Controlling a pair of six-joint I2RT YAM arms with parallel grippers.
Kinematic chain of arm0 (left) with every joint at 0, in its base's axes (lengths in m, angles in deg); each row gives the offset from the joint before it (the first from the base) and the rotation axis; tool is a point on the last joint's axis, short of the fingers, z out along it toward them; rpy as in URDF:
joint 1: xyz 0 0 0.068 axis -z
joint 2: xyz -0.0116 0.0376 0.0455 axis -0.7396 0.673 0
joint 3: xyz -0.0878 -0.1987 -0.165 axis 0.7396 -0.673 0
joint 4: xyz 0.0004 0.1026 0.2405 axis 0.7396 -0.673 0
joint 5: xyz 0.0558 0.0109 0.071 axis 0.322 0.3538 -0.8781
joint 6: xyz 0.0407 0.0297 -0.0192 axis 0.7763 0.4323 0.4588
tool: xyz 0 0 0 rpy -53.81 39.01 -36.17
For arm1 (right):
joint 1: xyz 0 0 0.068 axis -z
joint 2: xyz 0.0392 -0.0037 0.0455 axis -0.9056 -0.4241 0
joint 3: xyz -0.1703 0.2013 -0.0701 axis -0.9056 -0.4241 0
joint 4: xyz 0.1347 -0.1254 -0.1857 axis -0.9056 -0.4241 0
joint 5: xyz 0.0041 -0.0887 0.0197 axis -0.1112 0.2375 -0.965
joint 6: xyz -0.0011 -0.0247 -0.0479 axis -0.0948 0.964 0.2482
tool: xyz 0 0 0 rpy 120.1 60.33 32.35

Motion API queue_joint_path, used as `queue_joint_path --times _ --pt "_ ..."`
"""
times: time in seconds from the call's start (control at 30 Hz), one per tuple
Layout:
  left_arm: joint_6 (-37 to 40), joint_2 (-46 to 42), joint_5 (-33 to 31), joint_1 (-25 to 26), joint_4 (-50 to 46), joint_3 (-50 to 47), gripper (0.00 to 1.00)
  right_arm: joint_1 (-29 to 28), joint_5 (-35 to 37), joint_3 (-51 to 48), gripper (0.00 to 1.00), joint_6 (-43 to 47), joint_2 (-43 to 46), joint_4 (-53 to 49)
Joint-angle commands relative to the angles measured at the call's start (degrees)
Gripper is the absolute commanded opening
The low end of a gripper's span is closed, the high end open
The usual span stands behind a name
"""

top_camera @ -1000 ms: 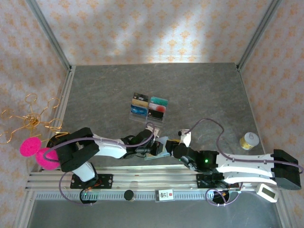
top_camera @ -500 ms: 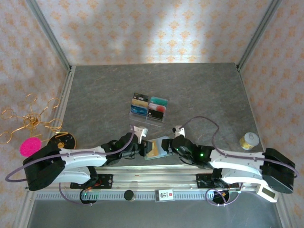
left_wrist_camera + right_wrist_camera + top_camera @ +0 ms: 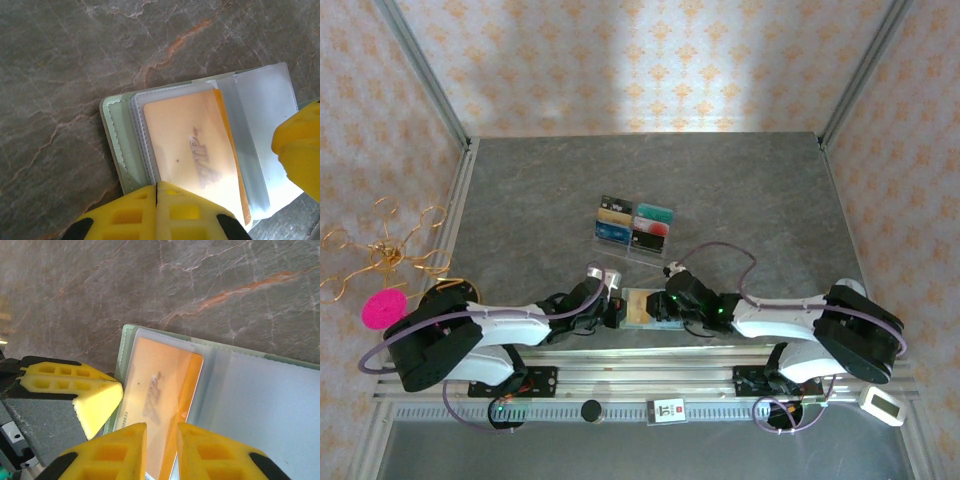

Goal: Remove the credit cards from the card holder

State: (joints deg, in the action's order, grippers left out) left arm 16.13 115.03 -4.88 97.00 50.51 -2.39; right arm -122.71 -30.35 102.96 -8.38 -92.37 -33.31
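Both arms had closed in on the card holder, which lay open on the marbled grey table near its front edge. At its left edge the left gripper sat pressed together. Soft green leatherette and limp clear pockets would likely flex. The stiff, slick orange card seemed best taken by its exposed end, where the right gripper stood narrowly spread.
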Motion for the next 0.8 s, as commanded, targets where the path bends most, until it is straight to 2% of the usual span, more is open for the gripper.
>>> queue_joint_path --times 0.0,0.23,0.53,0.67,0.77 --pt "1.8 1.0 0.7 -0.5 -0.5 0.7 0.00 0.4 -0.1 0.4 0.20 -1.9 -1.9 2.4" --pt "0.6 -1.6 1.3 -0.5 0.0 -1.1 0.00 0.8 1.3 -1.0 0.20 -5.9 -4.3 5.0" --pt "0.5 1.0 3.0 -0.4 1.5 -1.1 0.00 0.8 0.2 -0.1 0.15 -7.8 -7.9 5.9" --pt "0.4 1.9 3.6 -0.3 2.4 -1.1 0.00 0.8 -0.4 -0.7 0.11 -8.5 -8.6 6.8" --pt "0.3 1.5 3.5 -0.3 2.0 -1.3 0.00 0.8 1.0 -1.3 0.00 -9.0 -7.5 6.3"
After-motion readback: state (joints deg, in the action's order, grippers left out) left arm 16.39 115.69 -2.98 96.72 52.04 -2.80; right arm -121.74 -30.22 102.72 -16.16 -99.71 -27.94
